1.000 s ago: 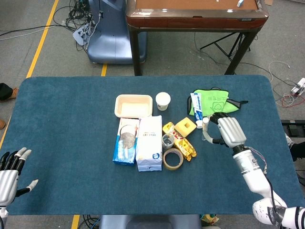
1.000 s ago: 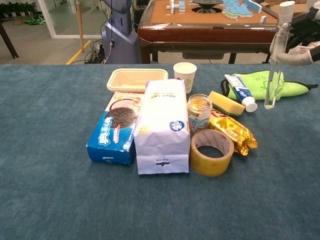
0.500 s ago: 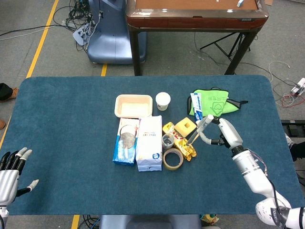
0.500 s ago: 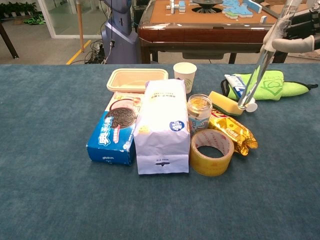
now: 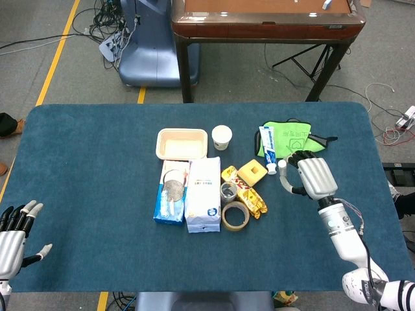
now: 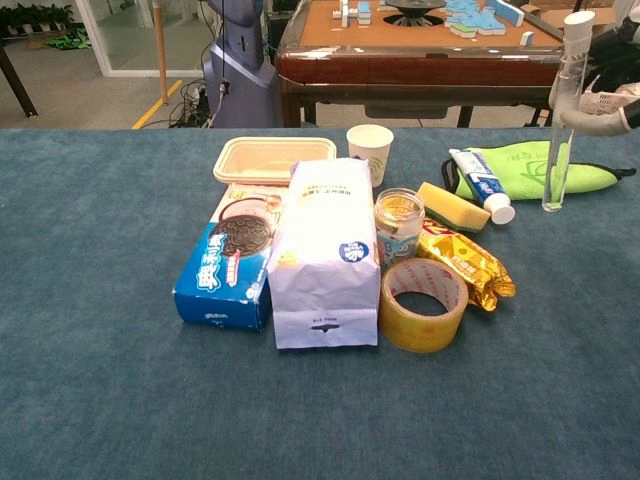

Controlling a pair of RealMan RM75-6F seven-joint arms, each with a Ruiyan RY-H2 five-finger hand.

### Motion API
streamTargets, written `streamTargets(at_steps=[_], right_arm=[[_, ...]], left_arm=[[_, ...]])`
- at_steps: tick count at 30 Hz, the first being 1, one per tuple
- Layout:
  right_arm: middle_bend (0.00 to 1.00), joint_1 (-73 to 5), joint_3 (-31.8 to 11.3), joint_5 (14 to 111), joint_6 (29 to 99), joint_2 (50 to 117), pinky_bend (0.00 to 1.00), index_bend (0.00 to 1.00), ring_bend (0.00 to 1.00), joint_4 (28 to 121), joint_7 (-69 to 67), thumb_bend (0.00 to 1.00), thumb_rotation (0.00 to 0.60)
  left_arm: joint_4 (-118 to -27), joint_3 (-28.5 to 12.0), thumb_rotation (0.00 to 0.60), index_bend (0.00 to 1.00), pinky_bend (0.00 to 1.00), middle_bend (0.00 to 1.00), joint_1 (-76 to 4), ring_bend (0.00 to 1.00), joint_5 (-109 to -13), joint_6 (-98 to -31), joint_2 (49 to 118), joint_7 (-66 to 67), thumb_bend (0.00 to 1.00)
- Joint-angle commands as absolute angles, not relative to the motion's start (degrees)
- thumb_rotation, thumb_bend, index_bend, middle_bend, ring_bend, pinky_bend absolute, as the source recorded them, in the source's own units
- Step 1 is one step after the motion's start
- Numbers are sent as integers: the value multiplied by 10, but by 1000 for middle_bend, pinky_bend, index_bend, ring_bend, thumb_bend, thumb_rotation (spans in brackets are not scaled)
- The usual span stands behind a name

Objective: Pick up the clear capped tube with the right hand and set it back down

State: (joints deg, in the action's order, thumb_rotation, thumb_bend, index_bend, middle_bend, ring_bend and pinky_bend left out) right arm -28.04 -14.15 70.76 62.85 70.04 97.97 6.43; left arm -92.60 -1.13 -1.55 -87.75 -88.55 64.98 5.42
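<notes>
My right hand [image 5: 314,177] grips the clear capped tube [image 6: 562,120] near its upper part. The tube stands almost upright, white cap [image 5: 282,166] on top. Its lower end hangs just in front of the green cloth [image 6: 530,168]; whether it touches the table I cannot tell. In the chest view only the fingers [image 6: 605,98] of that hand show at the right edge. My left hand [image 5: 14,234] hovers above the near left corner, fingers apart and holding nothing.
Left of the tube lie a toothpaste tube [image 6: 480,185], a yellow sponge [image 6: 452,205], a snack packet [image 6: 465,260], a jar [image 6: 399,225] and a tape roll [image 6: 424,303]. A white bag [image 6: 325,250], cookie box [image 6: 228,265], food tray [image 6: 272,158] and paper cup [image 6: 370,150] fill the middle.
The tube stood upright, leaned with its lower end swung left half a second ago, and is now upright again, a little further right. The left hand has not moved.
</notes>
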Motion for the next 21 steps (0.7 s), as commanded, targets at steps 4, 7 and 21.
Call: streamTargets(at_steps=[4,7,21], right_arm=[[423,-272,-182,679,539,679,244,650,283,1044,-298,541,600],[423,-275,-184,707,549,690,244,650,283,1033,-315,534,600],[423,-340,-202,689,532,751,244,650,283,1001,-279,528,600]], left_arm=[[-926,-11,600,114,15,72,-16,76,-879,-885,650,54,189],[-925,-12,600,114,15,72,-16,76,-878,-886,650,53,190],[-920,-12,600,114,15,72,-15,76,-873,-885,651,49,189]])
